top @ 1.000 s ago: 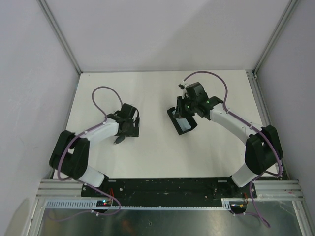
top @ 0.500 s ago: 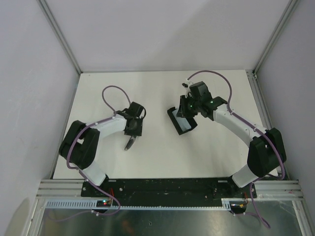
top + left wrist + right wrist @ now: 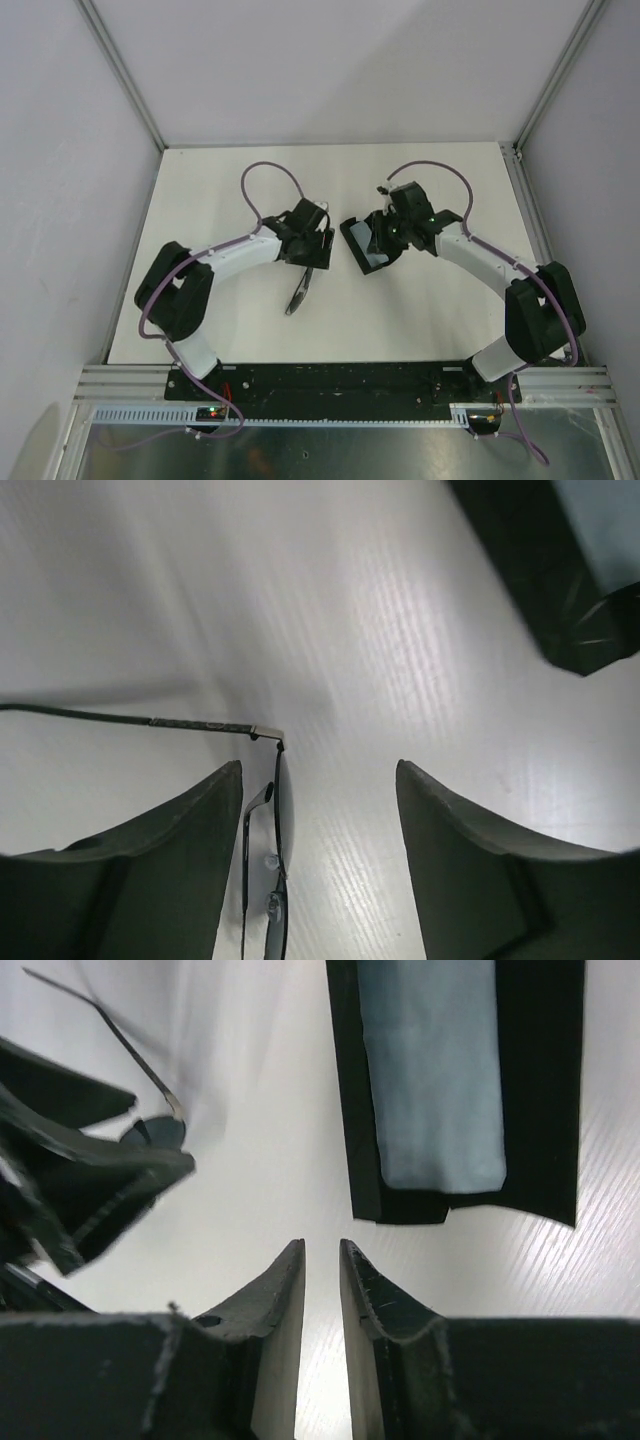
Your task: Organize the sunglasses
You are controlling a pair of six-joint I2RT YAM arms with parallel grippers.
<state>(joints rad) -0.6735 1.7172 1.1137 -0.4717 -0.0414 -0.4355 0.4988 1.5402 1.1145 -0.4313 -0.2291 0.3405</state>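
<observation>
We see a white table [image 3: 230, 190] with pale walls [image 3: 60, 150] around it. Both arms bend inward toward its middle: the left arm [image 3: 230, 262] reaches right and the right arm [image 3: 480, 260] reaches left, so their ends come near each other.

Right of centre lies a black case [image 3: 352, 240], open and flat on the table, with a light blue cloth [image 3: 430, 1070] folded inside it. The right gripper [image 3: 322, 1250] hangs just beside the case's near end. Its jaws are almost together, with only a thin slit of table showing between them and nothing in it.

The left gripper [image 3: 318, 780] stands with its jaws well apart, clamped on nothing. The sunglasses [image 3: 298, 295] lie on the table just left of the case and apart from it. In the left wrist view they sit between the two fingers [image 3: 150, 880], close beside the one on the left of that view — we cannot tell whether they touch it.

One thin temple arm [image 3: 120, 716] is folded out and runs sideways past that finger. A rough, patterned stretch along it is too fine for us to read as lettering.
</observation>
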